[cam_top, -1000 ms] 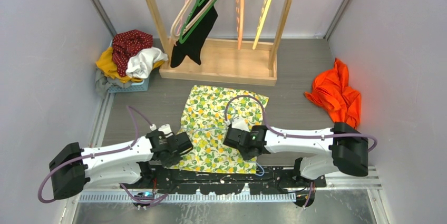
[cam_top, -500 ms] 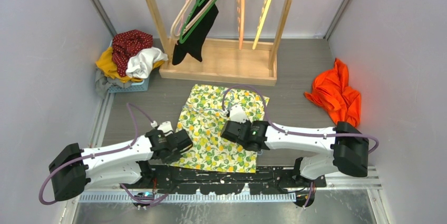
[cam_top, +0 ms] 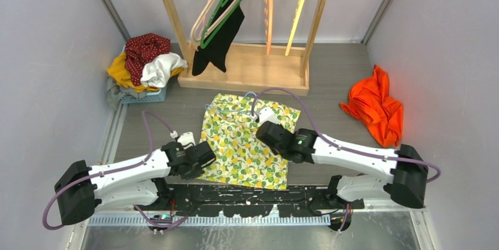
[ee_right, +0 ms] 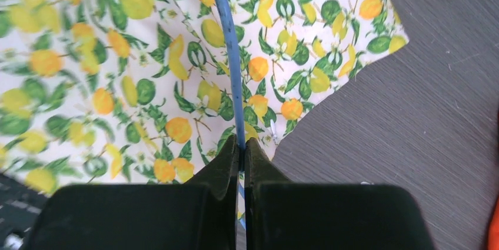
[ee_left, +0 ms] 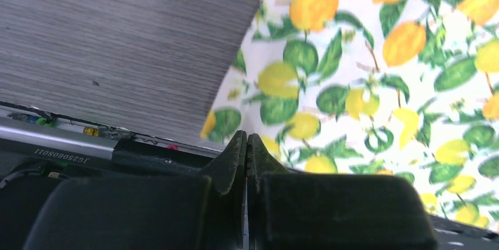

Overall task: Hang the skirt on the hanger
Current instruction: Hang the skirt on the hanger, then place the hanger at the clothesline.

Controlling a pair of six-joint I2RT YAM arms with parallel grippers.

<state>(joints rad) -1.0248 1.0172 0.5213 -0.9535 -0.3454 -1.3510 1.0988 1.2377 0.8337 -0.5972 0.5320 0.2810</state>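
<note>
Skirt point(cam_top: 244, 144): lemon-print, spread flat on the grey table point(cam_top: 329, 103) between the two arms, near the wooden rack point(cam_top: 247, 73) but not touching it.
Blue hanger point(ee_right: 226, 44): a thin rod lying across the print, on top of the cloth; its lower bar is hidden under the cloth.
Right gripper point(ee_right: 241, 147): jaws clamped on the hanger's rod, over the skirt's right side.
Left gripper point(ee_left: 246, 144): jaws pressed together at the skirt's near left edge; whether any cloth is caught between them cannot be told.
Risk, hanger: the slim rod could twist or slip from so narrow a pinch if dragged against fabric.
Risk, skirt: with no cloth held on the left, the skirt would likely bunch and ride along with the hanger.
</note>
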